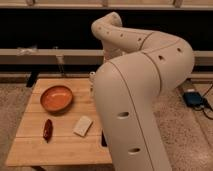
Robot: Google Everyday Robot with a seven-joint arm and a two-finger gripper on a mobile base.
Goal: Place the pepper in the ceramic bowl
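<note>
The gripper is mostly hidden behind the wide cream link of the robot arm point(145, 100), about where the wrist section goes down over the far right part of the wooden tabletop point(60, 150). The fingers do not show, so I cannot tell if they are open or closed.

Just left of that hidden place, a small pale part of the gripper shows at the edge of the arm. Farther left sits the ceramic bowl point(56, 98), orange-brown and upright. Nearer to the camera than the bowl, the pepper point(47, 129) lies flat on the tabletop, outside the bowl and apart from it. A pale rectangular block point(83, 125) lies to the right of the pepper, between it and the arm.
</note>
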